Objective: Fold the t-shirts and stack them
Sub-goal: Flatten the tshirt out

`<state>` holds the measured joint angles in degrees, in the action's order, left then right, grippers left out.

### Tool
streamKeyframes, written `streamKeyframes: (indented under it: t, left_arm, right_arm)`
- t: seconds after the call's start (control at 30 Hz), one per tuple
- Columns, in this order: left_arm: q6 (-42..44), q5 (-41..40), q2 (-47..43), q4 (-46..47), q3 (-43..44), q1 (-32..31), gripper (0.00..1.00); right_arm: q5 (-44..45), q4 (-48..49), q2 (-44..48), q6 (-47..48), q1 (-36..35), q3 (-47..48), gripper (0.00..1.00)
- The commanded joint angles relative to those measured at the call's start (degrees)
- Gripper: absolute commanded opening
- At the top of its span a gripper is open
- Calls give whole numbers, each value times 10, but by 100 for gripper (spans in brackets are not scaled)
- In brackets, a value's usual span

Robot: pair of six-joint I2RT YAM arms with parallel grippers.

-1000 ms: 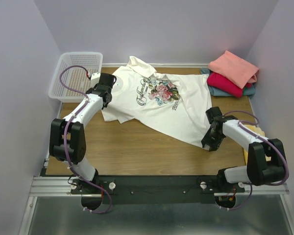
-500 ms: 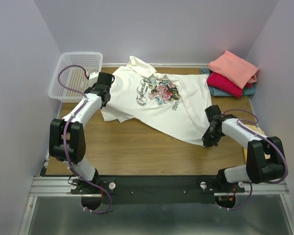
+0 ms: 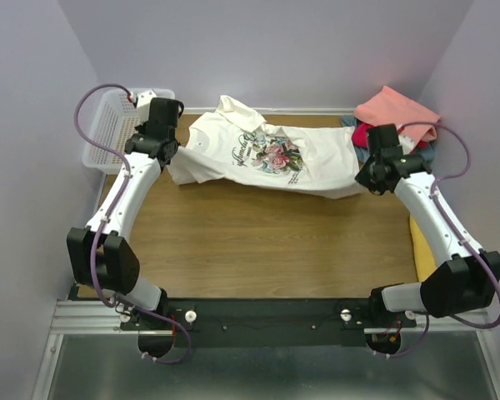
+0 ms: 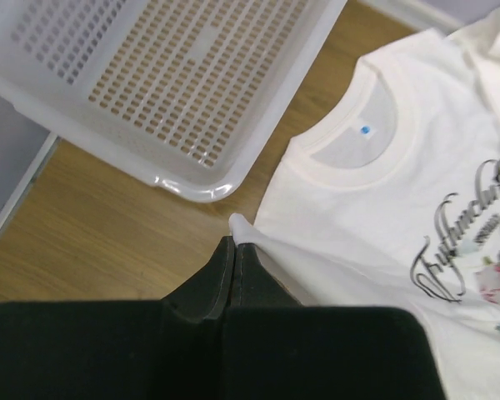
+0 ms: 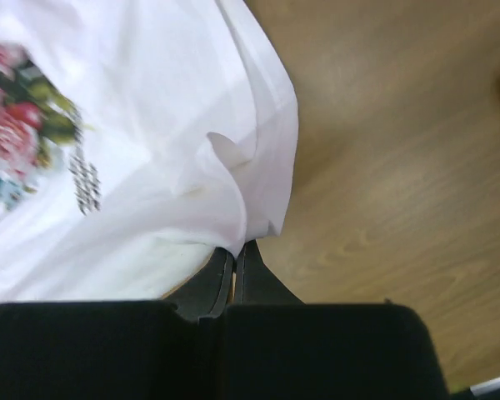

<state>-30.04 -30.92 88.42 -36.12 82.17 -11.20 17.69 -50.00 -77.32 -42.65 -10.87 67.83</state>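
Both arms pinch the white floral t-shirt (image 3: 267, 158), stretched across the far side of the tabletop (image 3: 258, 242).
The left gripper (image 4: 235, 250) has its jaws closed on a fold near the collar, beside the mesh basket (image 4: 150, 83). The right gripper (image 5: 233, 254) has its jaws closed on the hem, near the folded salmon-pink shirt (image 3: 396, 108).

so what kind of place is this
Probably a robot test cell, not a home: a wooden table boxed in by plain pale walls, a left arm and right arm bolted to a rail, and laundry props, a white shirt, folded shirts and a basket.
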Motion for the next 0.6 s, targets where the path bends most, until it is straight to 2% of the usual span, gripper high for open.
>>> streamKeyframes:
  t: [0.0,0.37,0.57]
  left_arm:
    - [49,34,-63,17,71,6,0]
    - [114,77,-98,103,235,6,0]
    - [129,91,-129,165,262,6,0]
  right_arm:
    - [81,-41,-17,70,2,159,1]
    - [131,-46,-115,177,12,476,1]
    - [132,-44,-144,225,15,591,1]
